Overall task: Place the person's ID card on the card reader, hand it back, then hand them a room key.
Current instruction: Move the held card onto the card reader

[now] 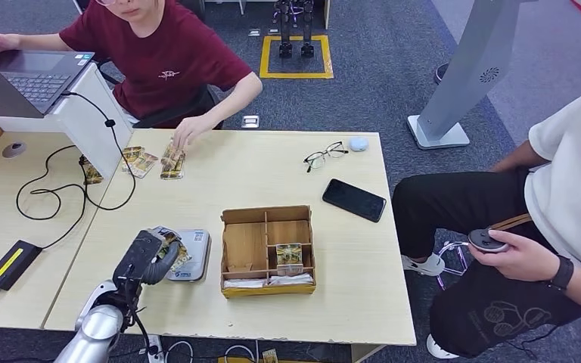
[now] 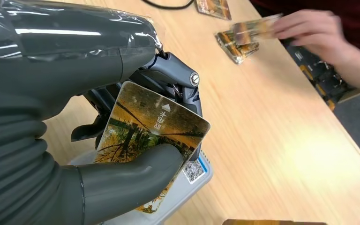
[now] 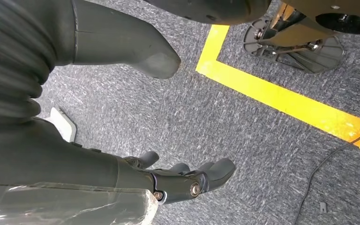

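Left hand (image 2: 122, 154) gripping card (image 2: 152, 136), held just above reader (image 1: 191, 255) at near left. Reading step judged underway; hand-back and key handover left. Right hand (image 3: 183, 180) open, hung above floor.

A light wooden table (image 1: 348, 257) is seen carrying a white card reader (image 1: 193, 257), with a partitioned wooden box (image 1: 267, 249) set just beside it. A black phone (image 1: 354, 200), a pair of glasses (image 1: 324, 156) and a small white puck (image 1: 358, 144) are laid toward the far right. Patterned cards (image 1: 172, 162) are spread near the far edge, where a black cable (image 1: 53, 185) is looped.
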Action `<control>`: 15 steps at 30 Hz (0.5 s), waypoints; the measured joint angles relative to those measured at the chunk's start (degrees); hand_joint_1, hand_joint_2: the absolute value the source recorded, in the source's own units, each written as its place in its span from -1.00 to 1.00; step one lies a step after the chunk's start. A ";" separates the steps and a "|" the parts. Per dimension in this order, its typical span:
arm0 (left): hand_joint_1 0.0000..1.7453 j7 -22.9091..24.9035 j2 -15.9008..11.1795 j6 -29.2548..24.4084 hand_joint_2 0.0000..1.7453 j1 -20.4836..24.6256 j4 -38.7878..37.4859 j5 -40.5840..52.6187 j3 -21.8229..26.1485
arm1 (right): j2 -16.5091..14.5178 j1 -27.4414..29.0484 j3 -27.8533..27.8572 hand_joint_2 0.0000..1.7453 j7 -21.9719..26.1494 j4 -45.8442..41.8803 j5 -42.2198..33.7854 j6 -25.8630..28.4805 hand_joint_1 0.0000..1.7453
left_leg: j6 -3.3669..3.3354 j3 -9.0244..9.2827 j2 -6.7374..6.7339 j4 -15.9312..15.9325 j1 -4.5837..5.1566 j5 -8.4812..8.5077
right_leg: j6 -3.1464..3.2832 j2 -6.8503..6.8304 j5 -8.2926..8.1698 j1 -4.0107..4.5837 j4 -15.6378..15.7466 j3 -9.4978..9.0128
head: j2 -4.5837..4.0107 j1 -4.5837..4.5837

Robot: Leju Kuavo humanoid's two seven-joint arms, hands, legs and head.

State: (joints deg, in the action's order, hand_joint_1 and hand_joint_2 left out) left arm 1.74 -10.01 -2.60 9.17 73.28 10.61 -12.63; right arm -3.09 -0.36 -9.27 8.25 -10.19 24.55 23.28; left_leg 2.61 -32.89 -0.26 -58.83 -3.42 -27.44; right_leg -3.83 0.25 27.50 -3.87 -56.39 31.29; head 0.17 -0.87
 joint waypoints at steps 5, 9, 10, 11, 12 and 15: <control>1.00 -0.02 1.07 -0.26 1.00 0.48 -2.11 0.18 -0.22 | -0.11 0.00 0.00 1.00 -0.03 0.00 0.00 0.00 -1.00 | 0.00 0.00 0.00 0.00 0.00 0.00 | 0.00 0.00 0.00 0.00 0.00 0.01 | 0.00 -0.01; 1.00 -0.02 1.69 -0.99 1.00 0.85 -3.27 0.42 -0.26 | -0.12 0.00 0.00 1.00 -0.11 0.00 0.44 0.02 -1.00 | 0.00 0.00 0.00 0.00 0.00 0.00 | 0.00 0.00 0.00 0.00 0.00 0.00 | 0.00 -0.01; 1.00 -0.02 1.94 -1.27 1.00 0.98 -3.71 0.42 -0.26 | -0.12 -0.02 0.00 1.00 -0.19 0.00 0.66 0.03 -1.00 | 0.00 0.00 0.00 0.00 0.00 0.00 | 0.00 0.00 0.00 0.00 0.00 0.00 | 0.00 -0.01; 1.00 -0.04 2.25 -1.50 1.00 1.12 -4.19 0.37 -0.26 | -0.13 -0.04 0.00 1.00 -0.28 0.00 0.84 0.04 -1.00 | 0.00 0.00 0.00 0.00 0.00 0.00 | 0.00 0.00 0.00 0.00 0.00 0.00 | 0.00 -0.01; 1.00 -0.07 2.64 -1.71 1.00 1.26 -4.67 0.33 -0.26 | -0.14 -0.06 0.00 1.00 -0.37 0.00 0.91 0.06 -1.00 | 0.00 0.00 0.00 0.00 0.00 0.00 | 0.00 0.00 -0.01 0.00 0.00 0.00 | 0.00 -0.01; 1.00 -0.20 3.92 -2.52 1.00 1.88 -6.38 0.36 -0.27 | -0.24 -0.16 -0.01 1.00 -0.70 0.00 1.22 0.12 -1.00 | 0.00 0.00 0.02 -0.01 0.00 0.01 | 0.00 -0.01 -0.01 0.00 0.00 -0.02 | 0.00 -0.01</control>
State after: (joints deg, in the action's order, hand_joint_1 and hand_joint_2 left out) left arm 1.54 -6.09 -5.12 11.05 66.90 10.97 -12.90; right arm -3.33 -0.52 -9.27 7.54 -10.19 25.76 23.40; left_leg 2.61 -32.89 -0.24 -58.84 -3.41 -27.44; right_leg -3.83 0.24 27.49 -3.87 -56.39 31.27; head 0.17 -0.88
